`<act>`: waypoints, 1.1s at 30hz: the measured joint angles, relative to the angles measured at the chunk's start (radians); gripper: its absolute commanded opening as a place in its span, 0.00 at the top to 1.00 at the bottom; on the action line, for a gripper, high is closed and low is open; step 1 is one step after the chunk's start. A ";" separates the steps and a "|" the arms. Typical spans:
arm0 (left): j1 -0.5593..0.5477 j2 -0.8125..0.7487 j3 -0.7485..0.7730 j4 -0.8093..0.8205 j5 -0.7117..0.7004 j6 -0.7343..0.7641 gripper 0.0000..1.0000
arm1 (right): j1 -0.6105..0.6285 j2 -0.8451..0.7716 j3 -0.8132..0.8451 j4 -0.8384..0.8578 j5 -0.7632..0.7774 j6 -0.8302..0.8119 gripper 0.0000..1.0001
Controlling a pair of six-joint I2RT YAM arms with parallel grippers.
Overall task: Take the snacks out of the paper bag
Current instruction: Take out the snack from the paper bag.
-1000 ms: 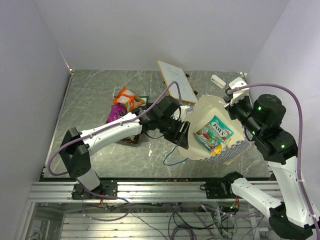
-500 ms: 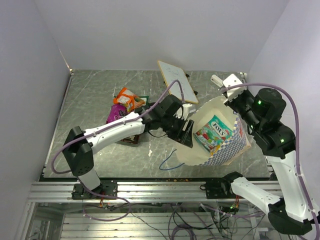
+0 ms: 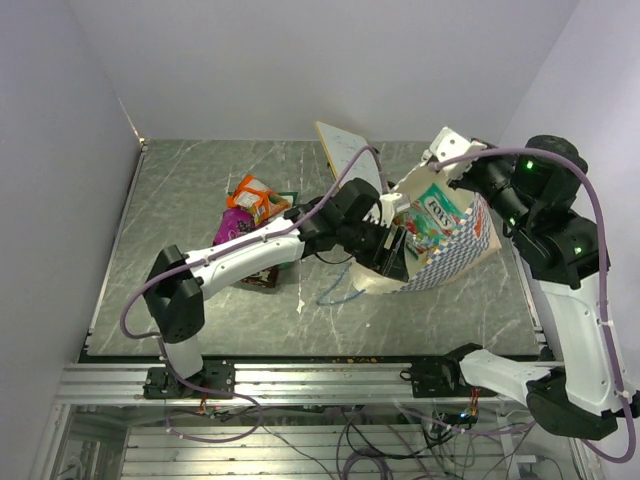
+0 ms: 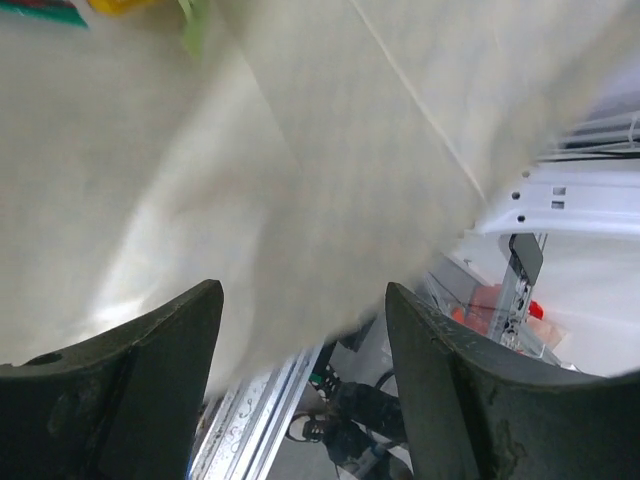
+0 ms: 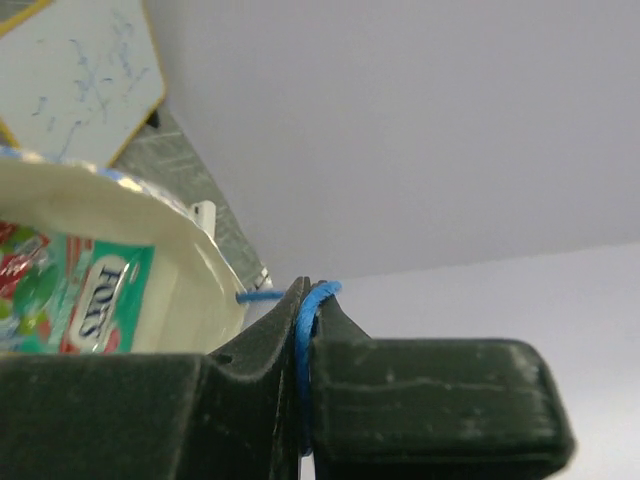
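Observation:
The paper bag [image 3: 455, 245], checkered outside and cream inside, hangs tilted with its mouth toward the left arm. A teal snack packet [image 3: 432, 215] lies inside it; it also shows in the right wrist view [image 5: 90, 300]. My right gripper [image 3: 442, 157] is shut on the bag's blue cord handle [image 5: 305, 320] and holds the bag up. My left gripper [image 3: 397, 258] is open at the bag's mouth, and the cream paper [image 4: 300, 150] fills the view between and above its fingers [image 4: 130, 390]. Orange [image 3: 255, 195] and magenta [image 3: 232, 228] snack packets lie on the table at the left.
A flat white board [image 3: 350, 160] lies at the back, just behind the bag. A dark packet [image 3: 262, 278] sits under the left forearm. The bag's other blue cord [image 3: 340, 290] trails on the table. The walls are close on the right and at the back.
My right gripper has lifted the bag by its handle, up and toward the back, tilting it. My left gripper has moved right, to the bag's mouth.

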 measured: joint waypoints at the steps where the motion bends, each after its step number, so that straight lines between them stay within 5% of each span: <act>1: 0.000 -0.012 -0.018 0.010 0.000 0.000 0.22 | 0.000 0.000 0.007 -0.020 -0.031 -0.022 1.00; 8: -0.001 -0.126 -0.145 0.019 0.000 0.005 0.20 | 0.000 -0.053 -0.118 -0.197 -0.397 -0.018 1.00; 15: -0.001 -0.250 -0.239 0.006 -0.015 0.045 0.18 | 0.000 -0.288 -0.483 -0.111 -0.679 0.301 1.00; 24: -0.014 -0.403 -0.399 0.161 -0.070 0.059 0.27 | 0.000 -0.366 -0.525 0.061 -0.636 0.596 1.00; 33: -0.219 -0.432 -0.604 0.461 -0.363 0.157 0.27 | 0.000 -0.339 -0.513 0.114 -0.538 0.698 1.00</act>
